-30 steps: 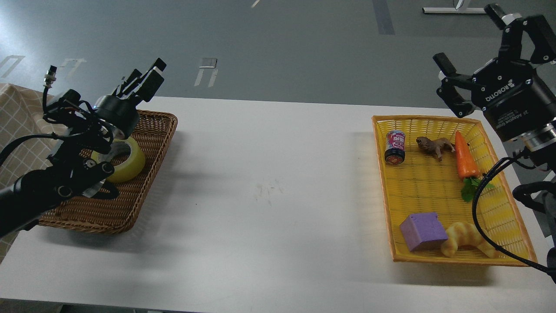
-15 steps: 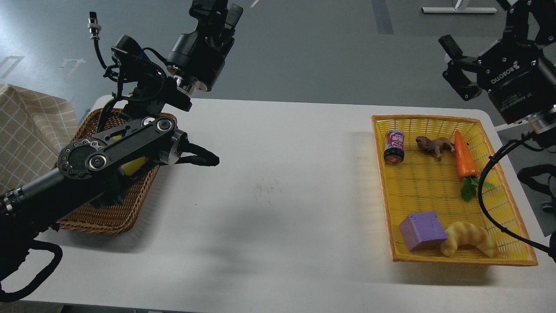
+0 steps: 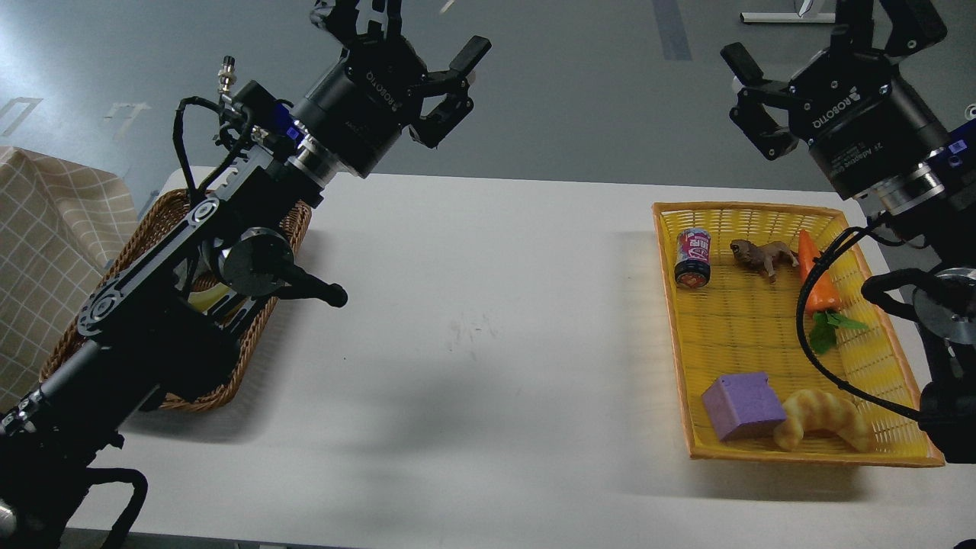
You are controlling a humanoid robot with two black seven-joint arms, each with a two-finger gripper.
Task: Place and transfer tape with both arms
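The yellow tape (image 3: 200,300) lies in the brown wicker basket (image 3: 160,213) at the left. My left arm hides most of it and only a sliver shows. My left gripper (image 3: 408,34) is raised high above the table's far edge, to the right of that basket. It is open and empty, with fingers spread wide. My right gripper (image 3: 827,38) is raised at the top right, above the far end of the yellow basket (image 3: 762,210). It is open and empty.
The yellow basket holds a small can (image 3: 693,258), a brown toy animal (image 3: 762,255), a carrot (image 3: 816,278), a purple block (image 3: 743,405) and a croissant (image 3: 823,420). A checked cloth (image 3: 46,244) hangs at the far left. The white table (image 3: 473,328) spans between the baskets.
My left gripper has risen from over the brown basket and swung right toward the middle, empty, fingers now spread. The tape stays in the basket. My right gripper has shifted up and left.
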